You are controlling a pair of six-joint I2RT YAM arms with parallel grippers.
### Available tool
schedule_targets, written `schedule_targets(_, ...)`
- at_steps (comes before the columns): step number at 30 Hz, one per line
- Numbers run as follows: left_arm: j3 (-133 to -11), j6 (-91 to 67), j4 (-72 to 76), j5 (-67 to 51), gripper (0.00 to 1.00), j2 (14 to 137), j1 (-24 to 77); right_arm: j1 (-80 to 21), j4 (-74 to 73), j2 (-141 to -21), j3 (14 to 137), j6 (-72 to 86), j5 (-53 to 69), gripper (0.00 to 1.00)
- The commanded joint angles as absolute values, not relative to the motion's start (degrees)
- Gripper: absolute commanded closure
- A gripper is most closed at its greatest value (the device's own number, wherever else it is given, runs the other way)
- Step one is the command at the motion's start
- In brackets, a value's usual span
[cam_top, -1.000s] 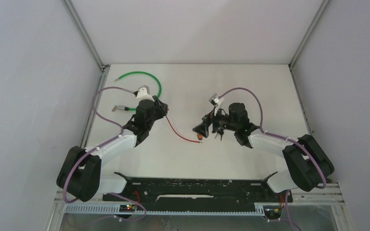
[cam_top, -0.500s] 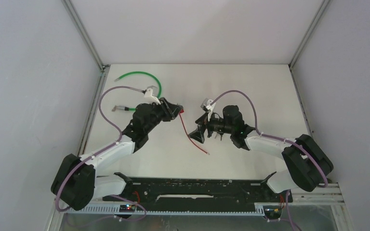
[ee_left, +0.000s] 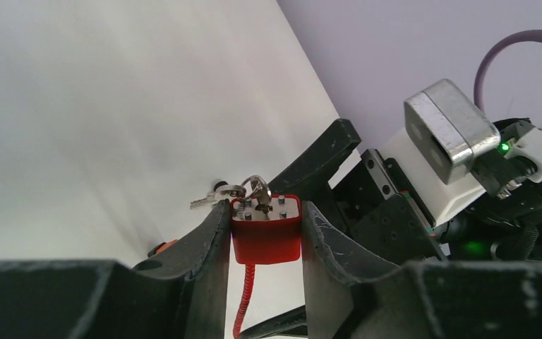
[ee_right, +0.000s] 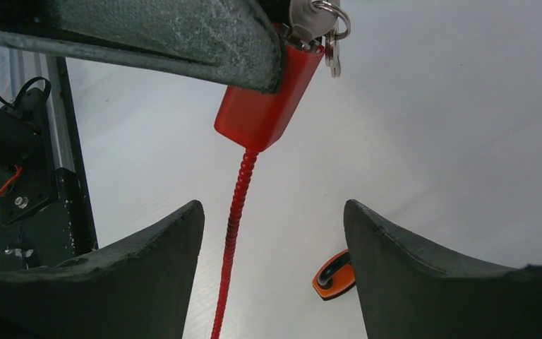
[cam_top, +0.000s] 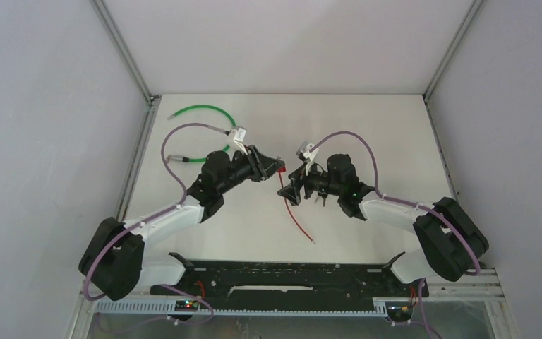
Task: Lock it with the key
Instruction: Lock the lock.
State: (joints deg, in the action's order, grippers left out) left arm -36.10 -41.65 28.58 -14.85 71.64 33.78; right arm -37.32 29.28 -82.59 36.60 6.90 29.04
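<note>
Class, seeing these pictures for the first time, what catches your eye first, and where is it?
A red lock with keys in it is clamped in the left gripper over the table, its red cable hanging below. The right gripper faces it, jaws open. A green cable curves near the far left corner.

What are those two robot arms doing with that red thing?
The left gripper is holding a red lock up off the table. Keys sit at the lock's end, and its red cable hangs down. The right gripper is open, close by and pointed at the lock. It has not grabbed the keys yet.
</note>
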Motion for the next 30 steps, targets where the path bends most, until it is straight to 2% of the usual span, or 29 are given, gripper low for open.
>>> schedule_targets(1, -38.34, -45.2, 35.66, -18.3, 1.0, 72.25, 34.27, -37.06, 32.24, -81.4, 38.57, 6.85, 28.47, 0.28)
schedule_targets(14, -35.48, -45.9, 37.5, -14.53, 1.0, 69.43, 34.36, -36.87, 30.59, -83.09, 40.55, 6.44, 33.87, 0.53)
schedule_targets(24, -34.45, -46.1, 36.56, -11.11, 1.0, 68.23, 34.36, -36.74, 29.62, -83.33, 41.22, 6.33, 34.44, 0.63)
schedule_targets(26, -34.32, -45.71, 36.08, -10.42, 1.0, 67.9, 34.37, -36.72, 29.37, -83.47, 41.31, 6.45, 34.6, 0.71)
schedule_targets(30, -34.53, -43.71, 33.32, -8.28, 0.99, 66.63, 34.28, -35.69, 26.34, -85.02, 43.48, 7.3, 37.03, 0.99)
